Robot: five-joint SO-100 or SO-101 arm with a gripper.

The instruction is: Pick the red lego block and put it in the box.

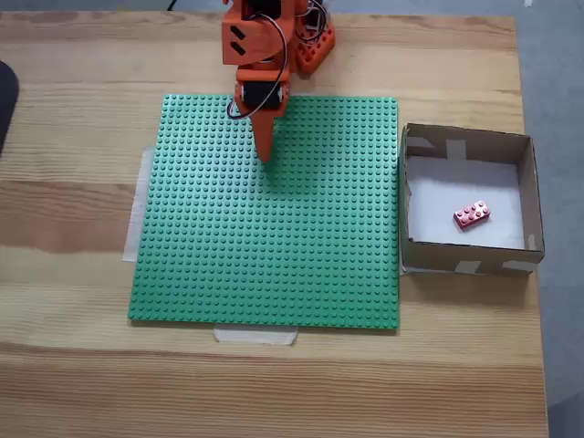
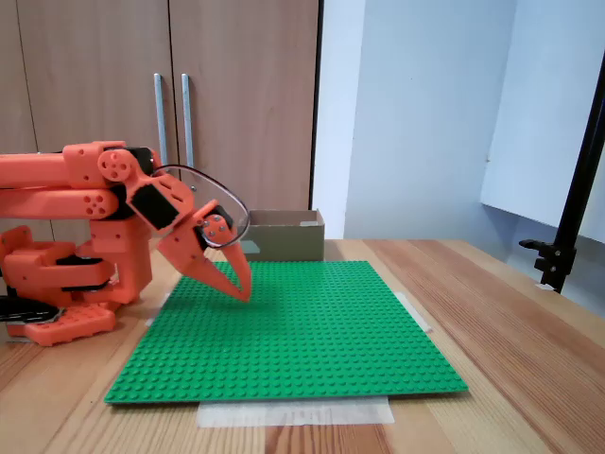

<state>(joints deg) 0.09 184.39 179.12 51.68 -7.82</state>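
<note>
Red lego block (image 1: 472, 214) is sitting in the cardboard box (image 1: 468, 143) on the right, looks done. Claw (image 1: 265, 155) is pinched closed and empty, low over the green baseplate (image 1: 274, 255). Only risk: tip snagging studs if it drops.

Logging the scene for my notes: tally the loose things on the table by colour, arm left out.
Red: 1, the red lego block, lying in the box.
Green: 1, the baseplate.
Brown: 1, the box.
Total: 3.
</note>
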